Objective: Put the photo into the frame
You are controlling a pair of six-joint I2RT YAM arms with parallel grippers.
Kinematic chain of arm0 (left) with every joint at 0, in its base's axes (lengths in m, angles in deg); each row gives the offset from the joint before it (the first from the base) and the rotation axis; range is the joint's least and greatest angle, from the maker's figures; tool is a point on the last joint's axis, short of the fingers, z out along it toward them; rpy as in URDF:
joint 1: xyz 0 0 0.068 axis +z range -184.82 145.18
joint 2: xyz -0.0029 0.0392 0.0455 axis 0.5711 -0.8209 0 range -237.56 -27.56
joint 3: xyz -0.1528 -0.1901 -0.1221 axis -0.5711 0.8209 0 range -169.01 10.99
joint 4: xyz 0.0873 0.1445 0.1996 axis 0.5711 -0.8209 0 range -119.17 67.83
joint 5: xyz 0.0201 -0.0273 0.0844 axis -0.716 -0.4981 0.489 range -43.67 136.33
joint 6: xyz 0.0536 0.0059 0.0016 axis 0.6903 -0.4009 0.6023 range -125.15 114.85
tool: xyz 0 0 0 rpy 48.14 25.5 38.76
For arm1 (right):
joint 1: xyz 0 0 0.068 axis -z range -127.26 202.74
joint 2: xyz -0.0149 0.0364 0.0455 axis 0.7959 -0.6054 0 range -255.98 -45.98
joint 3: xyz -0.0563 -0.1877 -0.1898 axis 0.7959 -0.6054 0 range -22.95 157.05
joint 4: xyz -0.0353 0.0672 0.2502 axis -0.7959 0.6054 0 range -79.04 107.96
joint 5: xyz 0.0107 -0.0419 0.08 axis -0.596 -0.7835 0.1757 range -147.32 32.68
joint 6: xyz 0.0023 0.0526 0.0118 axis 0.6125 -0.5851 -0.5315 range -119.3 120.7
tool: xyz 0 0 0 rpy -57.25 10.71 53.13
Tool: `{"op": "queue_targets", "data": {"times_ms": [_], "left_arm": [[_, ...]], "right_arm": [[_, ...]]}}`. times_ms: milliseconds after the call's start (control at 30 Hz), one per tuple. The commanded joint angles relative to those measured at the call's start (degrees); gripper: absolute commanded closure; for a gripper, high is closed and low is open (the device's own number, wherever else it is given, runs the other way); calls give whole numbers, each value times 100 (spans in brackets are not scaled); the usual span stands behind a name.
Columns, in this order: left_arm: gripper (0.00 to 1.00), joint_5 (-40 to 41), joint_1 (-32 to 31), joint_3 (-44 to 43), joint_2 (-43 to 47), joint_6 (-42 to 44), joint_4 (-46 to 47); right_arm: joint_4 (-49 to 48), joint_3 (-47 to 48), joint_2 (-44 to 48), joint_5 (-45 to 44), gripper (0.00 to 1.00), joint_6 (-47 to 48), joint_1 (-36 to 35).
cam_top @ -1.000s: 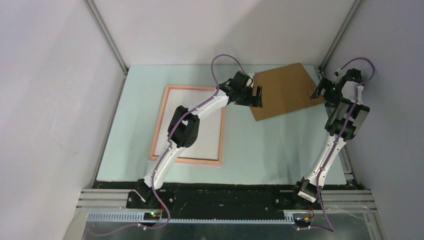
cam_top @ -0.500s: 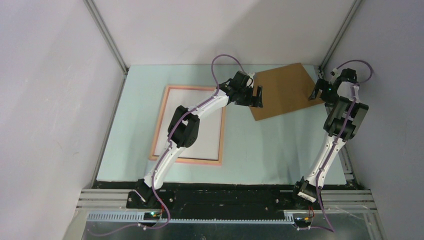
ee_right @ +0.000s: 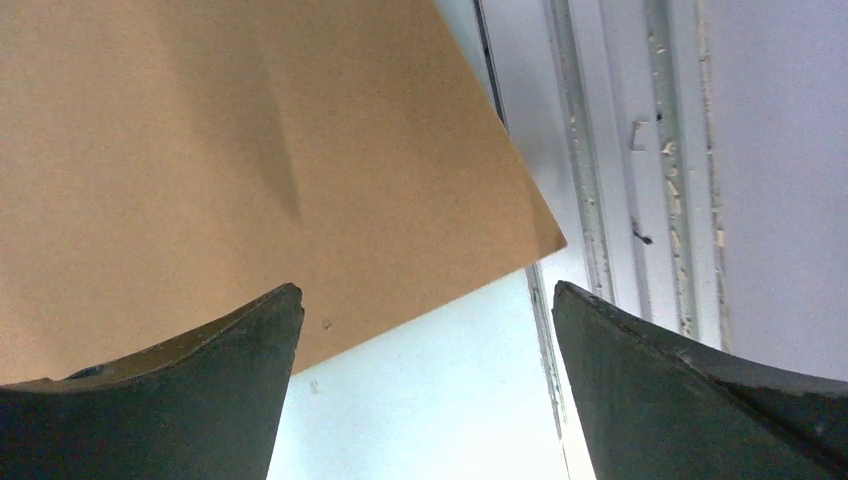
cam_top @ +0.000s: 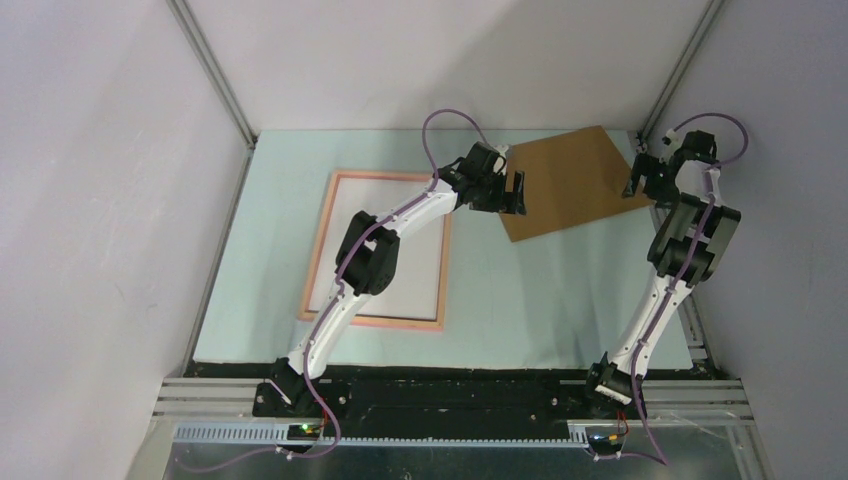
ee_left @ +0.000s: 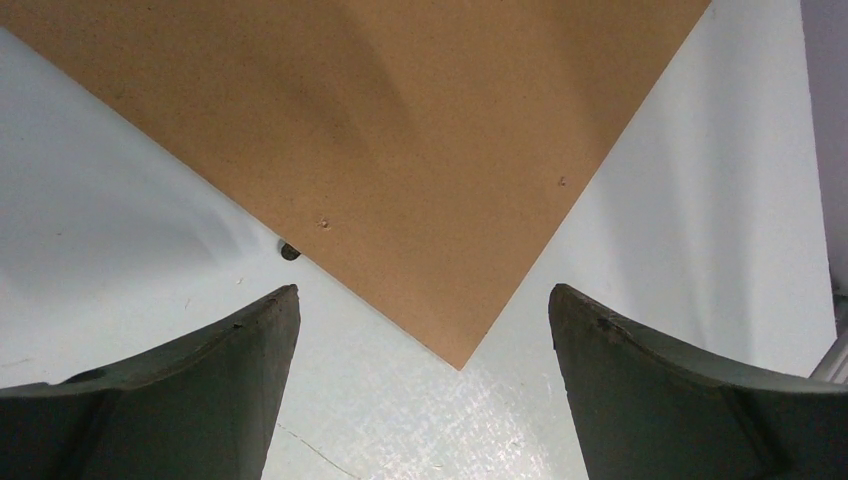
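The pink frame [cam_top: 372, 322] lies flat on the left half of the table. A white rectangle [cam_top: 345, 215] fills it, and I cannot tell whether it is the photo; no seascape print shows in any view. My left gripper [cam_top: 517, 192] is open and empty at the near-left corner of the brown backing board [cam_top: 565, 180]. In the left wrist view that board corner [ee_left: 400, 130] points between the open left gripper [ee_left: 422, 290]. My right gripper [cam_top: 637, 178] is open and empty at the board's right corner [ee_right: 220, 170], as the right wrist view of the right gripper [ee_right: 428, 288] shows.
The pale green table [cam_top: 520, 300] is walled by grey panels on three sides. A metal rail [ee_right: 590, 200] runs along its right edge beside the right gripper. A small dark speck [ee_left: 290, 251] sits at the board's edge.
The right wrist has lifted and drawn slightly back from the board's right corner, its jaws a touch wider. The left arm, the board and the frame have not moved.
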Motion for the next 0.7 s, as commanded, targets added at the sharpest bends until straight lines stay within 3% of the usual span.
{"op": "queue_targets", "data": {"times_ms": [0, 333, 667], "left_arm": [[2, 147, -35, -239, -121, -245, 44], [3, 196, -133, -288, -380, -526, 52], [2, 105, -201, -432, -482, -649, 55]], "right_arm": [[-352, -159, 781, -112, 1, 246, -16], [-399, -11, 856, -146, 1, 435, -48], [400, 1563, -395, -269, 1, 765, -128]]}}
